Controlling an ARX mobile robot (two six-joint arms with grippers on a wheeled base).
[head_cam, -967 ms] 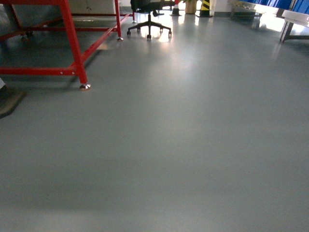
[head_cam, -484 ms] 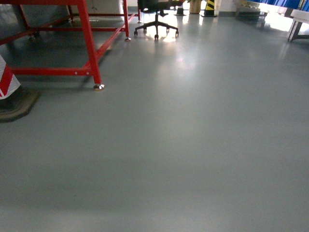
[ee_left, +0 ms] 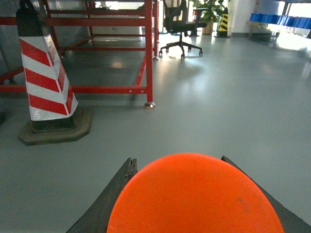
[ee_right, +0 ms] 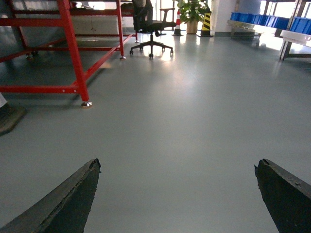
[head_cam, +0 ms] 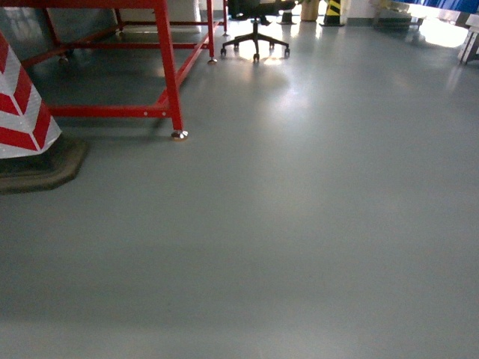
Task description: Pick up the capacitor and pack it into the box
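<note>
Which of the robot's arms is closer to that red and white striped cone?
The left. In its wrist view the cone stands close ahead on the left, beyond the left gripper holding an orange ball. In the right wrist view only the cone's base shows, beyond the open right gripper.

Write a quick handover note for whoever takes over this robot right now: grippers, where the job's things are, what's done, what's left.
Left gripper: shut on an orange rounded object that fills the space between its jaws; whether it is the capacitor cannot be told.
Right gripper: open, nothing in it.
The box is in no view. Around the robot: bare grey floor, red frame, striped traffic cone at left, office chair far ahead.
Done: possibly the pick.
Left: find the box and pack the object into it.
</note>
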